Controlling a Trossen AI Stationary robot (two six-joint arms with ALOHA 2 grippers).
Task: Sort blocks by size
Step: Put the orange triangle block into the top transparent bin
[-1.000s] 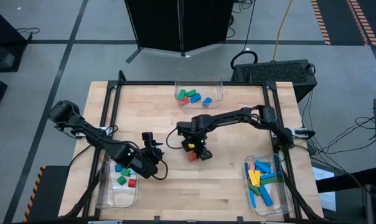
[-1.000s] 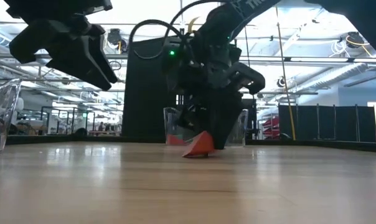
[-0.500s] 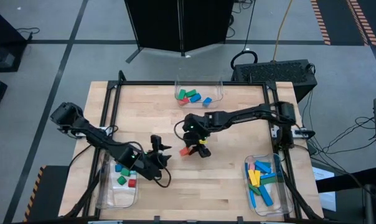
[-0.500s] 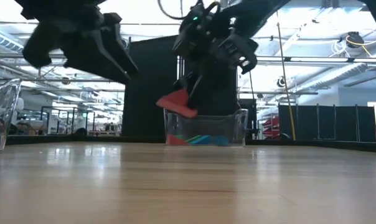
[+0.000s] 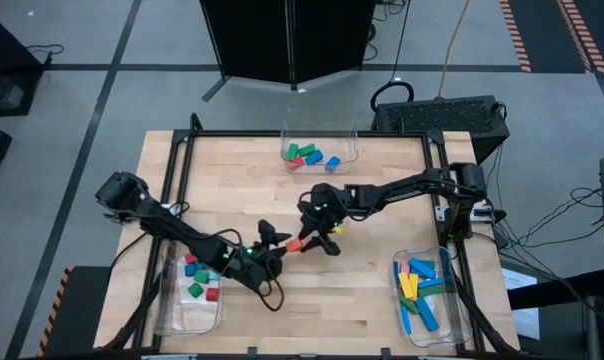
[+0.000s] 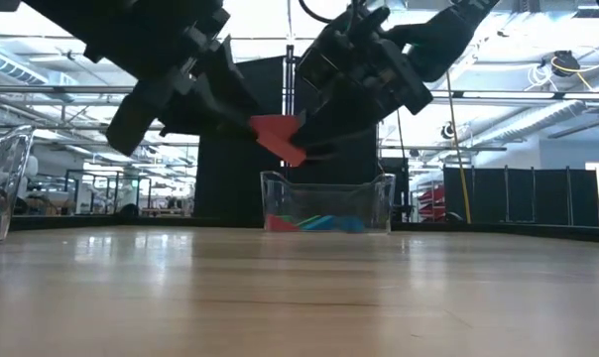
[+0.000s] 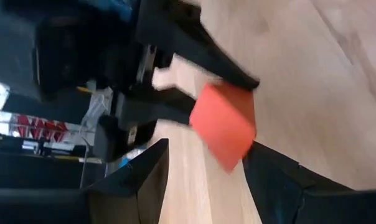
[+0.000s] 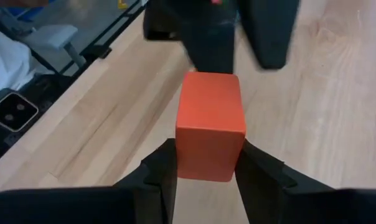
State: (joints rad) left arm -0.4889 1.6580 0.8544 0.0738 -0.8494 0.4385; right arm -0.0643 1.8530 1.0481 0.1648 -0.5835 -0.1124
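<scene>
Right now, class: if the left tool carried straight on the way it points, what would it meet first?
Most likely the red block, held off the table in the right tool. The left tool stands open and points at it from close by, though depth is hard to judge.

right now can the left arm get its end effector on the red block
Probably yes. The right end effector holds the red block in the air above mid-table, and the left end effector is open, right beside it with nothing between them. Whether it already touches is unclear.
</scene>
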